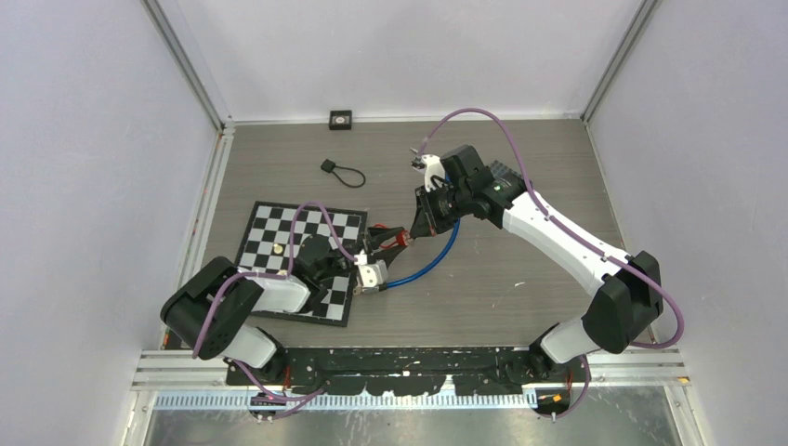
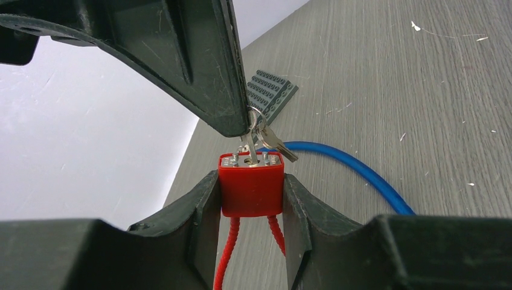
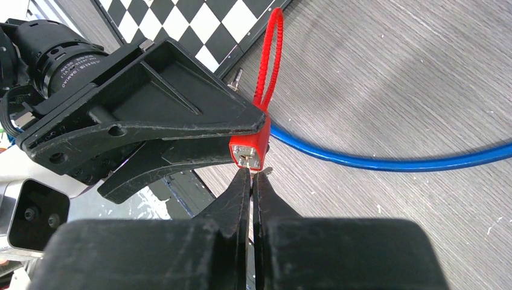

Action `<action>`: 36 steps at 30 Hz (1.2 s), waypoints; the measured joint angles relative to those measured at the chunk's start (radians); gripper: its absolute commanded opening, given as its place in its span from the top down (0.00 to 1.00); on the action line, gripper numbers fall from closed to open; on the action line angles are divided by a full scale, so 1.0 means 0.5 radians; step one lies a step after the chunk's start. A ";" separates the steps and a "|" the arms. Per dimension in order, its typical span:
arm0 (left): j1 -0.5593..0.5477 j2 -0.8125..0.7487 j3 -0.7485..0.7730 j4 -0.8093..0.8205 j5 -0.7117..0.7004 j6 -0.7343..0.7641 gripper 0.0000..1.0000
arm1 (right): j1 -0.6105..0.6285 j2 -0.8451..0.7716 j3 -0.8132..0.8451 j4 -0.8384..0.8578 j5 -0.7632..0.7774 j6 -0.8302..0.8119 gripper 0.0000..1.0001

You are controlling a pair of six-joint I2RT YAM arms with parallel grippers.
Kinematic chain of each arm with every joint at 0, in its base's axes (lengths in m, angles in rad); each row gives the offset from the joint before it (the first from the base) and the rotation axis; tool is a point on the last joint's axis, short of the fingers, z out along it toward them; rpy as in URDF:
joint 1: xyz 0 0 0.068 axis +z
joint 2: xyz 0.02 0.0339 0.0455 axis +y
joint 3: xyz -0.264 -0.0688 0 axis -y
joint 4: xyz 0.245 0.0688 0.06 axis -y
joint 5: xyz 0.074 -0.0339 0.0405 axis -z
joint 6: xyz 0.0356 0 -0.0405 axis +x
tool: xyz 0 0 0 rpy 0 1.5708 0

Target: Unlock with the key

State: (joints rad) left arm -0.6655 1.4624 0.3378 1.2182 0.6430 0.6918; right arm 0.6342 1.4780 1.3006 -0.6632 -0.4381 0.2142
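Near the middle of the tabletop (image 1: 520,279), just off the corner of the chessboard (image 1: 269,228), the two arms meet over a small red padlock (image 2: 250,181). The left hand (image 2: 250,199) grasps the padlock body by its two sides, keyhole face turned toward the other arm, and the red cable loop (image 3: 270,54) trails out behind. The right hand (image 3: 251,180) is clenched tight on the key (image 2: 249,150), whose blade stands in the keyhole. How deep it sits cannot be told. A spare key (image 2: 279,145) hangs from the same ring, just beside the lock face.

The step in hand looks like the turn itself, and that is where trouble would likely start. The right fingers pinch only a thin bit of metal, so a twist could let the key slip round inside the pinch while the lock does nothing. If the wrist's turning axis is not lined up with the blade, the key may bind or bend. The padlock's smooth plastic sides could also roll between the left fingers (image 2: 199,211) under the torque, spoiling the alignment. The dangling spare could catch on a fingertip. A blue cable (image 2: 362,169) lies on the tabletop below, apart from the lock.
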 measured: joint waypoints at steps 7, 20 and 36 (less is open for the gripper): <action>0.000 0.000 0.002 -0.010 -0.002 0.001 1.00 | 0.000 0.005 0.002 -0.002 0.001 0.012 1.00; -0.002 0.000 0.059 -0.104 -0.050 -0.042 1.00 | -0.002 0.005 0.002 0.024 0.056 0.043 0.99; -0.005 -0.001 0.143 -0.323 -0.167 -0.127 1.00 | 0.028 0.053 0.002 0.095 0.198 0.050 1.00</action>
State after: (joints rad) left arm -0.6682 1.4620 0.4095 1.0565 0.5594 0.6285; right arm 0.6483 1.5043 1.3014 -0.6155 -0.3389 0.2390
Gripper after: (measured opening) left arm 0.380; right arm 0.056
